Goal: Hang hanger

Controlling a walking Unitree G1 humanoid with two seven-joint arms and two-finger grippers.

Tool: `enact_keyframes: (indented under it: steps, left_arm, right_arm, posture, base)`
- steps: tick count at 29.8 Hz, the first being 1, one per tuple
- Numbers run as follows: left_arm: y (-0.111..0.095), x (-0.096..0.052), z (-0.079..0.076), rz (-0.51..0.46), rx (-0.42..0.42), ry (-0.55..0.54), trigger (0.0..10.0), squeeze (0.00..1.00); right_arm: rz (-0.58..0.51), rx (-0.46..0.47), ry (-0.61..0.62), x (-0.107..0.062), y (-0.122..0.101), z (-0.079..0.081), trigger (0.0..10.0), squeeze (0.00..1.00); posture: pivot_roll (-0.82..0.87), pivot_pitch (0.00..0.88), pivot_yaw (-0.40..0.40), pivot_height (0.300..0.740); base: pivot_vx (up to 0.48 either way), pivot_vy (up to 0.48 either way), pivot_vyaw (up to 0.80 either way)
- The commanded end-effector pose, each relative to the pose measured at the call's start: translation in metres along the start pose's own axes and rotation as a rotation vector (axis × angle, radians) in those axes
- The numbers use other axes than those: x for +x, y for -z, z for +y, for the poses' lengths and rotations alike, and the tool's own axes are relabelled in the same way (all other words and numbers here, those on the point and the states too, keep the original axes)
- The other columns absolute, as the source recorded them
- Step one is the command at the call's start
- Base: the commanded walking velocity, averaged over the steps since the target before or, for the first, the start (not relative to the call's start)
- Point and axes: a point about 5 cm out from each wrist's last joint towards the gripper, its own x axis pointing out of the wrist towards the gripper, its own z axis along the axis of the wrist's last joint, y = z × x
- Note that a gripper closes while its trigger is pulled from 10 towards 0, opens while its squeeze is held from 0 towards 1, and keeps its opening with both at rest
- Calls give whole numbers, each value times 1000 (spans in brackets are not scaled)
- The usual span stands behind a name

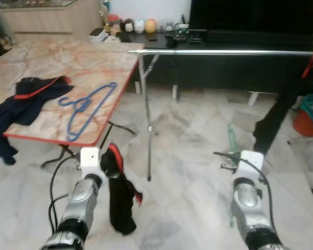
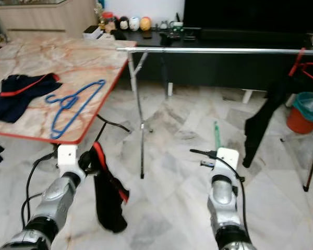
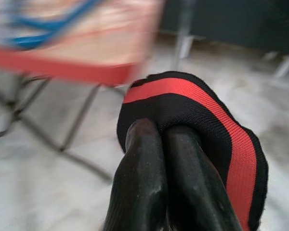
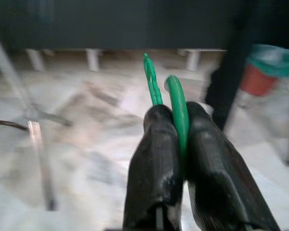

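Note:
My right gripper (image 4: 176, 115) is shut on a thin green hanger (image 4: 177, 98), which sticks up ahead of the right wrist (image 1: 230, 138) above the floor. My left gripper (image 3: 156, 130) is shut on a black garment with red trim (image 3: 192, 110); the cloth hangs down beside the left arm (image 1: 120, 198). A silver clothes rail (image 1: 224, 52) runs across the view ahead, higher than both grippers. A blue hanger (image 1: 86, 107) lies flat on the marble-top table (image 1: 94, 57) to the left.
A navy garment with red trim (image 1: 26, 101) lies on the table's left side. The rack's leg (image 1: 148, 120) stands between the arms. A black garment (image 1: 274, 122) hangs from the rail's right end, near a red bucket (image 1: 309, 122). A black cabinet (image 1: 224, 73) stands behind.

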Motion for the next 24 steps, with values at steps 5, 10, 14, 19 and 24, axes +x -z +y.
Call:
enact_keyframes:
  steps: [5, 10, 14, 19, 24]
  left_arm:
    - [-8, 3, -3, -37, 0, 4, 10000, 0]
    - [-8, 1, -4, -43, 9, 14, 10000, 0]
    - [-10, -1, -4, -54, 9, 17, 10000, 0]
    - [-11, -2, -5, -58, 12, 21, 10000, 0]
    - [-13, -1, -8, -65, 18, 34, 10000, 0]
  right_arm:
    - [5, -5, -3, -1, 1, 0, 10000, 0]
    - [6, -7, -7, 0, 1, 3, 10000, 0]
    - [3, -5, -4, 0, 1, 3, 10000, 0]
    - [7, -7, -6, 0, 1, 4, 10000, 0]
    - [10, -5, -5, -1, 2, 5, 10000, 0]
  posture:
    - [60, 15, 46, 740]
    - [63, 22, 45, 740]
    - [66, 24, 44, 740]
    - [67, 20, 44, 740]
    - [68, 11, 44, 740]
  base:
    - [0, 363, 0]
    - [0, 363, 0]
    - [0, 361, 0]
    - [0, 362, 0]
    - [0, 360, 0]
